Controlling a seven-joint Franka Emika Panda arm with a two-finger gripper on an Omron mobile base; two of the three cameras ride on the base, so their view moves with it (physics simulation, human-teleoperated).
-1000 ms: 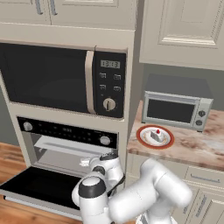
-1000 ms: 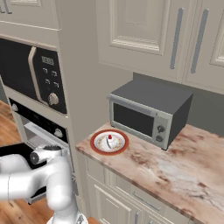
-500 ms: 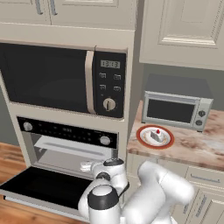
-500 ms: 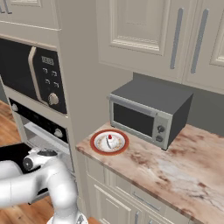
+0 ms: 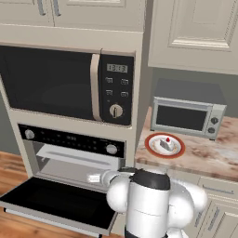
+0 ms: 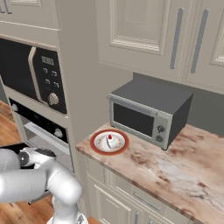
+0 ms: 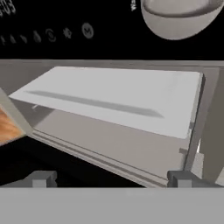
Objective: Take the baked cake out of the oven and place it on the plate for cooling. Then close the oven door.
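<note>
— Where's the cake?

— On the plate, on the counter in front of the toaster oven — well off from the jaws.

— And the jaws?

— Spread wide, holding nothing. The gripper faces into the oven; the grey tray lies just ahead of the tips, a silver knob above.

— The door?

— Dropped open, flat below the jaws.
</note>
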